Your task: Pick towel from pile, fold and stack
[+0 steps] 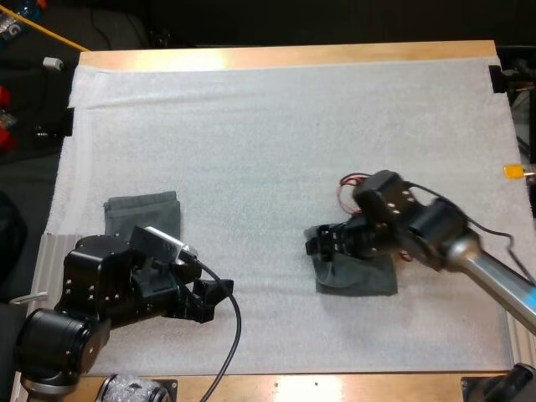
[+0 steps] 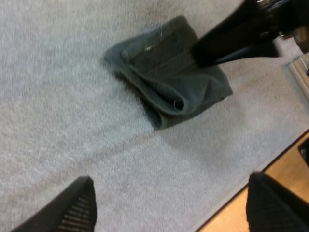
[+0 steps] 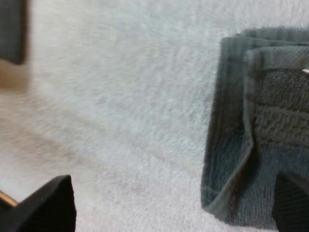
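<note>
The right hand [image 1: 316,244] hovers low with its fingers spread and gripping nothing. One finger is over the left border of a dark folded towel [image 1: 360,275], which lies flat on the white mat [image 1: 276,134] directly under and behind that hand. The left hand [image 1: 216,300] is also released. It points across bare mat towards that towel but sits well apart from it. A second folded towel [image 1: 144,211] lies just beyond the left arm, partly covered by it.

Folding looks about finished here, and stacking has not begun, since the two towels lie far apart. The next move likely calls for the right hand to withdraw to the right edge, leaving the towel in place, while the left hand reaches across toward it. The left hand would then lift the towel without letting the layers fall open and carry it across to the towel by the left arm.

From the left wrist, the layers curl loosely at the corner facing the left hand, so a pinch there could peel only one ply. The desk [image 1: 293,55] has its near rim in front of the towel. The open room lies between the two hands and ahead of them.
</note>
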Robot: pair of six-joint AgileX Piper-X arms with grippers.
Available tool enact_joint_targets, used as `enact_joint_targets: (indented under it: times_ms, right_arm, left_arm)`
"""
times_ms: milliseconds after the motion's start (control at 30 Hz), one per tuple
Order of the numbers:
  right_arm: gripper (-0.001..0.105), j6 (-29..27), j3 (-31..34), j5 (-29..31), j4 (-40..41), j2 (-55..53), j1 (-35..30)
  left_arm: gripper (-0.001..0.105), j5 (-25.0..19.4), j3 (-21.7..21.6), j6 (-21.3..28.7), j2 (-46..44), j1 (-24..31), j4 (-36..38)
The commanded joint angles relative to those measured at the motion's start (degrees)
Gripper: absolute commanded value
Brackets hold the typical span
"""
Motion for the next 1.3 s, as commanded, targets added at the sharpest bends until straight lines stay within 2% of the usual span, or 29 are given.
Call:
enact_joint_targets:
  times_ms: [0,300,533,667,767,933,1100,1267]
  right_arm:
    - [0.079,-0.76,-0.57,0.77,1.84,-2.80,0.15]
    - [0.079,-1.65,-0.57,8.99,10.95,-16.03,0.15]
    - [0.079,-2.04,-0.57,9.97,17.20,-24.40,0.15]
    - [0.079,-2.04,-0.57,10.21,20.76,-28.92,0.15]
    - [0.079,-2.04,-0.57,12.13,22.52,-31.19,0.15]
    - [0.079,-3.69,-0.57,14.84,24.24,-35.08,0.15]
    - [0.079,-3.92,-0.57,15.73,24.72,-37.18,0.15]
    - [0.079,-3.92,-0.57,15.73,26.13,-37.36,0.15]
  left_arm:
    - [0.063,0.32,-0.17,0.60,0.17,0.00,-1.15]
    - [0.063,0.32,-0.17,0.77,0.16,0.00,-4.16]
    - [0.063,0.32,-0.17,-0.29,2.26,0.00,-4.39]
    - [0.072,1.46,-0.17,-1.34,6.29,0.00,-4.91]
    - [0.072,3.22,-0.17,-3.31,9.79,-0.67,-7.24]
    - [0.072,3.14,-0.17,-8.42,16.35,-4.96,-12.91]
    - [0.072,-1.89,-0.17,-15.06,23.99,-12.60,-20.59]
    - [0.072,-2.72,-0.17,-20.05,31.93,-17.67,-27.36]
